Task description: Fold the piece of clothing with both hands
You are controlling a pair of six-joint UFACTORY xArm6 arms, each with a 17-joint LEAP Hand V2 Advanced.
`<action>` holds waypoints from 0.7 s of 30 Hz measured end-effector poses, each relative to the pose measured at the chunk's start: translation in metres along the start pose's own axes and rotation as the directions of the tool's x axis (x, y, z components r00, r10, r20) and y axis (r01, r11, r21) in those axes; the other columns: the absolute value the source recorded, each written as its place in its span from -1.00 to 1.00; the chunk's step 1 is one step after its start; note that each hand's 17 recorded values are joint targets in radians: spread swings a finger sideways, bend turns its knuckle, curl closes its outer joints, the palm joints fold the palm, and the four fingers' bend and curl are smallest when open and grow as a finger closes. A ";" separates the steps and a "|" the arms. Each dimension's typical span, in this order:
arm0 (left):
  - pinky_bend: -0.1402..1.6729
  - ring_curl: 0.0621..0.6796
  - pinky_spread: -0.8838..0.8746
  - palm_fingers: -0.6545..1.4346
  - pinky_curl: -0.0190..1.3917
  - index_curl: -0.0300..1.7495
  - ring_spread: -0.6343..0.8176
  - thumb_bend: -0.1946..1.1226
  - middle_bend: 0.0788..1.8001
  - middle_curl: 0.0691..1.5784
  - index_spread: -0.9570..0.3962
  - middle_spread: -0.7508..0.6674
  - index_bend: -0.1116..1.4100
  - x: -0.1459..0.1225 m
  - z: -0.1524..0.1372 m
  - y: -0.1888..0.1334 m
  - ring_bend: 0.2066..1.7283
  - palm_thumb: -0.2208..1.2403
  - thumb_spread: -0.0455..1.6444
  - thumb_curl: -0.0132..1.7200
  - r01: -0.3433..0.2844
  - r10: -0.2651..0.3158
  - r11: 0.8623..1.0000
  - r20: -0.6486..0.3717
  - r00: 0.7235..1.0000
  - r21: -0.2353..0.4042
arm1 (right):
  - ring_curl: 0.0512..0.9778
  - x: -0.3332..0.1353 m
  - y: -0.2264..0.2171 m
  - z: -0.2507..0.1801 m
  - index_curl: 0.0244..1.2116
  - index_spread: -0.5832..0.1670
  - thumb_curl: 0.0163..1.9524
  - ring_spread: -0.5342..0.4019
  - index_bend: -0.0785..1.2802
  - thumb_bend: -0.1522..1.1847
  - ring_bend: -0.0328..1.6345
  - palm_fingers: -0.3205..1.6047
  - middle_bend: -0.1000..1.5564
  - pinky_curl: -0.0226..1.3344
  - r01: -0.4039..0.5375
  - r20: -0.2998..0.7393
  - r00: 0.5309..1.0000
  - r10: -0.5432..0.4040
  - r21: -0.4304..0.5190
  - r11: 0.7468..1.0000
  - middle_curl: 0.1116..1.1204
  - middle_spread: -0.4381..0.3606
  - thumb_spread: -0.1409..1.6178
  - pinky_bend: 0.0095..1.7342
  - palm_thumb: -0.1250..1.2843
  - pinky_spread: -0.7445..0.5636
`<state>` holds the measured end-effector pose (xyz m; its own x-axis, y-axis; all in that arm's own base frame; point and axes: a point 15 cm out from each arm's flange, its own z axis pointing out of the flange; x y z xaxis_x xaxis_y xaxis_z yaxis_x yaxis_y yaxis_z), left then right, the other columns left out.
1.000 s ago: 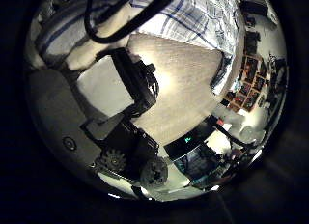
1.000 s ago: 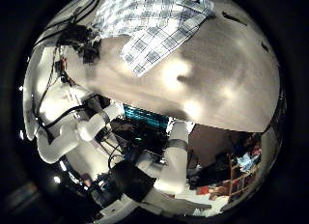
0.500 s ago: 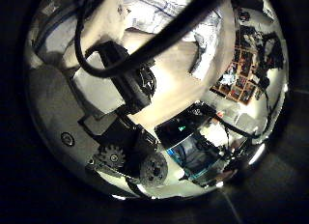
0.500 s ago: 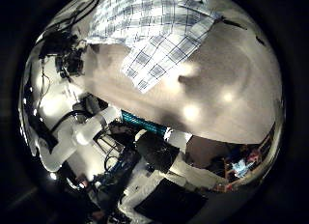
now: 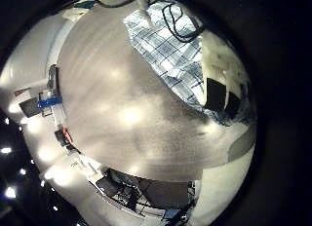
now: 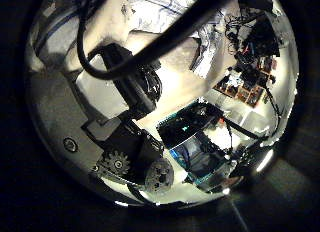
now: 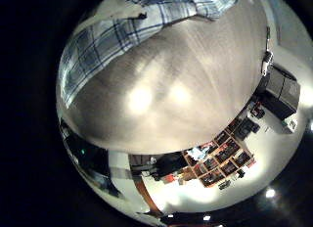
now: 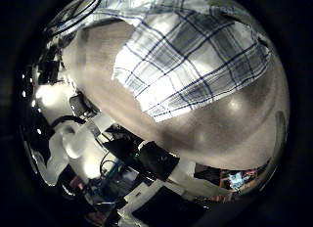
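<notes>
Lying spread on the pale table [image 7: 186, 90], the checked shirt [image 8: 186, 61] shows folds; fingers' state cannot be told.

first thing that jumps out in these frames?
The plaid shirt lying spread on the pale round table, filling much of the right thumb side palm view, so that palm is close to it. Next, the left hand crowding its own thumb side view, above the table edge.

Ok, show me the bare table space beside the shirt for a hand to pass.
Bare tabletop spreads wide from the plaid shirt's edge to the table rim. It is crowded only where the shirt lies.
</notes>
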<state>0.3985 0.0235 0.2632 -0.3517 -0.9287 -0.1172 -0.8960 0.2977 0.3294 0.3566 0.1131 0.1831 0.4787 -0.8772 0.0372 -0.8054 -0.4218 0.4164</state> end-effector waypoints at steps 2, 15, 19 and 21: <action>0.09 0.56 -0.77 0.58 0.39 0.17 -0.71 -0.72 0.20 0.01 -0.55 -0.61 0.10 -0.001 -0.002 0.002 0.55 0.10 0.76 -0.59 0.003 -0.003 1.000 0.001 1.000 0.002 | -0.50 -0.003 0.002 0.007 -0.50 -0.11 -0.70 -0.26 -0.64 -0.81 0.14 -0.43 -0.34 -0.82 0.001 -0.004 1.000 -0.001 -0.017 1.000 -0.35 -0.22 0.28 -0.09 -0.34 0.35; 0.03 0.56 -0.82 0.59 0.48 0.24 -0.71 -0.71 0.19 0.03 -0.59 -0.62 0.03 -0.001 -0.012 0.009 0.53 0.09 0.76 -0.58 -0.003 0.003 1.000 0.002 1.000 0.009 | -0.01 0.007 -0.011 0.021 -0.54 -0.39 -0.66 -0.54 -0.46 -0.77 0.68 0.12 0.06 -0.45 -0.048 -0.194 0.979 0.059 0.061 0.997 0.12 -0.71 0.30 0.70 -0.05 -0.27; 0.01 0.56 -0.83 0.59 0.49 0.26 -0.71 -0.71 0.18 0.03 -0.60 -0.62 0.01 0.000 -0.013 0.013 0.52 0.08 0.76 -0.59 -0.002 0.002 1.000 -0.001 1.000 0.003 | 0.07 0.006 -0.013 0.009 -0.29 -0.62 -0.62 -0.49 0.07 -0.73 0.68 0.42 0.24 -0.39 -0.040 -0.194 0.979 0.068 0.148 0.988 0.33 -0.77 0.31 0.72 0.17 -0.23; 0.00 0.56 -0.84 0.59 0.50 0.26 -0.71 -0.71 0.18 0.03 -0.61 -0.62 0.00 -0.001 -0.015 0.014 0.52 0.07 0.76 -0.59 -0.001 0.001 1.000 0.003 1.000 0.009 | 0.09 0.006 -0.011 0.001 -0.18 -0.62 -0.61 -0.47 0.27 -0.71 0.66 0.48 0.31 -0.37 -0.041 -0.190 0.979 0.077 0.186 0.982 0.40 -0.74 0.32 0.71 0.25 -0.20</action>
<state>0.3904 0.0254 0.2825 -0.3534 -0.9277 -0.1200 -0.8981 0.3006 0.3211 0.3684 0.1124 0.1779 0.4729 -0.8474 0.2415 -0.8754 -0.4207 0.2380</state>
